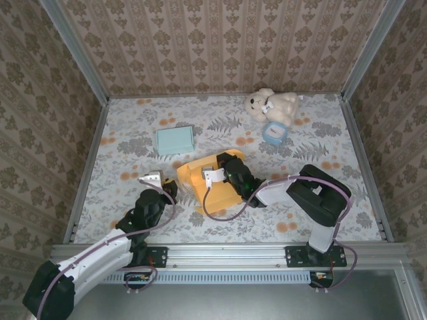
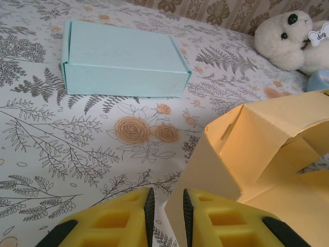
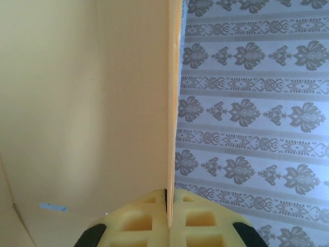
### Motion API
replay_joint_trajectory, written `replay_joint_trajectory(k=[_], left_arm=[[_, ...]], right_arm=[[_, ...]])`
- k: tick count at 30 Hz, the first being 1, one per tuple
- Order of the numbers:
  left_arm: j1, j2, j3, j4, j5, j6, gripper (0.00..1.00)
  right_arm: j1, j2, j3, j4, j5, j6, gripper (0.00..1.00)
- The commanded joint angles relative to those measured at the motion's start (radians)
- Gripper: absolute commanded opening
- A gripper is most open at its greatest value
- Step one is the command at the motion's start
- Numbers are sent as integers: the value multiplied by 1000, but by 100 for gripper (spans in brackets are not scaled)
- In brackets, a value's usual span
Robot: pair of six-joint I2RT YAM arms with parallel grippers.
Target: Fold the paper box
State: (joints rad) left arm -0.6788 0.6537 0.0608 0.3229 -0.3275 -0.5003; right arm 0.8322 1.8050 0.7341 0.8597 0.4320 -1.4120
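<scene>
Flowery cloth covers the table (image 1: 320,153). Right gripper (image 3: 168,198) is closed tight on a flap of the yellow box (image 1: 193,172), which sits in the middle of the table. Left gripper (image 2: 167,198) is a little bit open, with the yellow box's corner at the gap. Farther back lie a blue box (image 1: 175,139) and a toy dog (image 1: 270,105).

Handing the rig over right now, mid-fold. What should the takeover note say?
Right gripper: shut on a panel of the yellow paper box.
Left gripper: jaws slightly open just short of the box's left edge; nothing is gripped.
Box: mid-table, with the teal box behind it and the plush dog far right.
Done: walls partly raised.
Left: fold in the remaining flaps and close the box.
</scene>
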Motion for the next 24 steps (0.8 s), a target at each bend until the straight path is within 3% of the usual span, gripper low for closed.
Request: replay_joint_trajectory(k=[1,9,24], left_arm=[[9,3,-15,21,-23,11,25],[23,92,6,53,-25,11,26],[63,327,76,245,56,105,25]], right_arm=[[6,40,-41,49,19,-3,0],[6,58,-78,123,16,-13,0],[8,35,-98,102,-14,4,0]])
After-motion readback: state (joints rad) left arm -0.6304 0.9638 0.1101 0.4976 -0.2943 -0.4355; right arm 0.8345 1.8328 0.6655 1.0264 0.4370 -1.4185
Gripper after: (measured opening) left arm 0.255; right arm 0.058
